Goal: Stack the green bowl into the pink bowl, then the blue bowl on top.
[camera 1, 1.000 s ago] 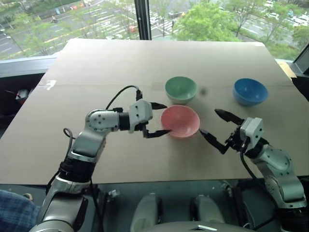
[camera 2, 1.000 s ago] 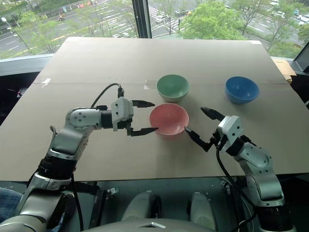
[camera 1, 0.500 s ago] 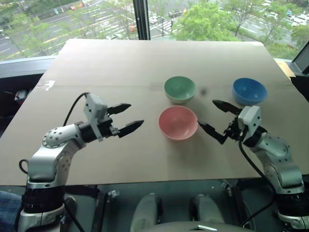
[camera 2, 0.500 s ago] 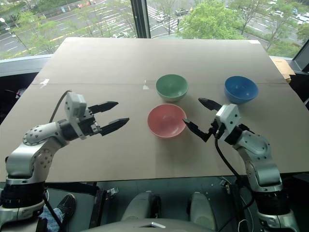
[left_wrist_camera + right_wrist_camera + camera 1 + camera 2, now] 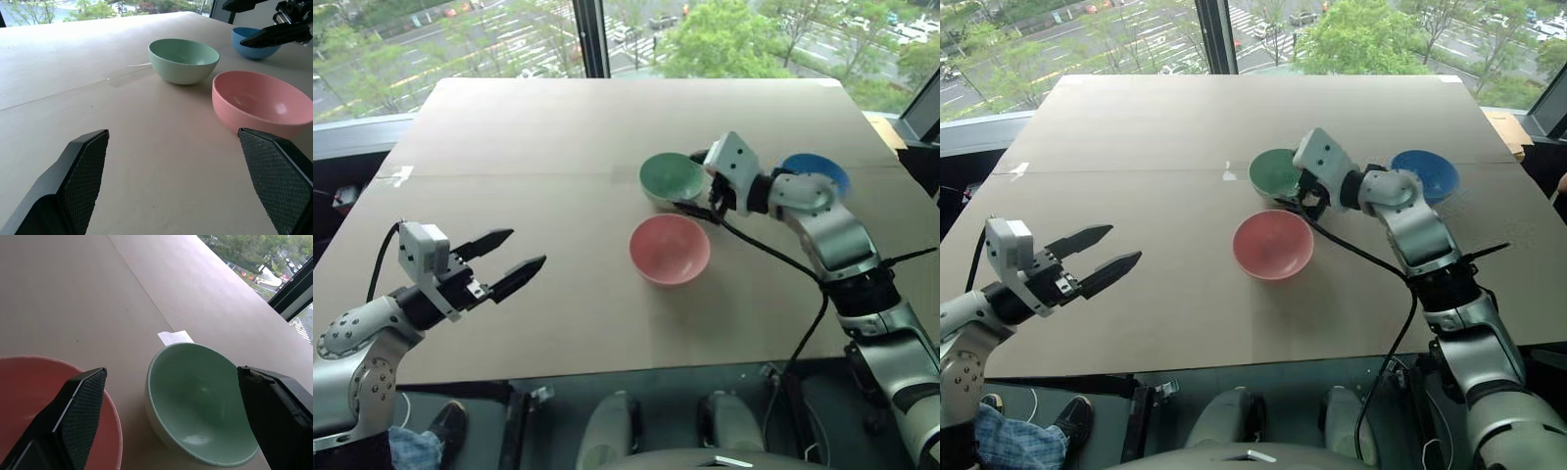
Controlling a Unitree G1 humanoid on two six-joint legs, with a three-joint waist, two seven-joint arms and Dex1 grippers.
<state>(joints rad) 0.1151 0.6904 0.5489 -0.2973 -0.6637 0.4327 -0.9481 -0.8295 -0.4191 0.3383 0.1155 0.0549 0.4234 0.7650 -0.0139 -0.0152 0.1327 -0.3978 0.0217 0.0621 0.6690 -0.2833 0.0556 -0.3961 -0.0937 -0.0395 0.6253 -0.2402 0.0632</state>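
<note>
The green bowl (image 5: 668,176) stands upright mid-table, with the pink bowl (image 5: 670,249) just in front of it. The blue bowl (image 5: 822,168) sits to the right, partly hidden behind my right arm. My right gripper (image 5: 695,182) is open at the green bowl's right side, one finger above and one below the rim. In the right wrist view the green bowl (image 5: 200,401) lies between the two fingers (image 5: 73,416), and nothing is held. My left gripper (image 5: 504,258) is open and empty, well to the left of the pink bowl (image 5: 264,103).
The bowls rest on a brown cardboard-covered table (image 5: 558,127) with a strip of white tape (image 5: 401,176) at its left. My right arm's black cable (image 5: 759,253) hangs just right of the pink bowl. Windows lie beyond the far edge.
My left gripper has drawn back to the left, away from the pink bowl. My right gripper has swung forward and left, from beside the pink bowl to the green bowl. Both stay open.
</note>
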